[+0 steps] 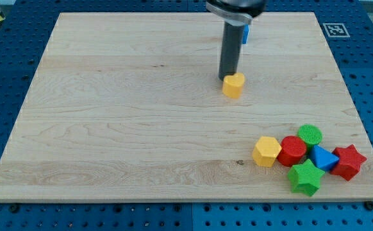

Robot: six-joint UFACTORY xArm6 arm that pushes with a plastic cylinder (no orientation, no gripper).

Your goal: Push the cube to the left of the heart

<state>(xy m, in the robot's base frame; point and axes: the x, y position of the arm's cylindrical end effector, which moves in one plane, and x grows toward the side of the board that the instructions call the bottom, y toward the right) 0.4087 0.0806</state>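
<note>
Green star block (pixel 304 176) lies nearest, in the cluster at the view's bottom right. The rod stands upright; my tip (pixel 227 78) touches the yellow heart (pixel 233 85). A blue cube (pixel 245 33) sits behind the rod, mostly hidden. No fingers fitted.

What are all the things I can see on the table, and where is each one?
Yellow heart: one, yellow, upper middle of the board, alone.
Blue block: one, blue, near the view's top, mostly hidden behind the rod; shape cannot be made out.
Yellow hexagon block: one, yellow, left end of the cluster at the view's bottom right.
Red block: one, red, rounded, right beside the yellow hexagon block.
Green cylinder: one, green, top of the cluster.
Blue triangle block: one, blue, middle of the cluster.
Red star: one, red, right end of the cluster.
Green star: one, green, bottom of the cluster.
Wooden board: one, light wood, on a blue pegboard table.
My tip: one, dark rod, at the yellow heart's upper left edge.
</note>
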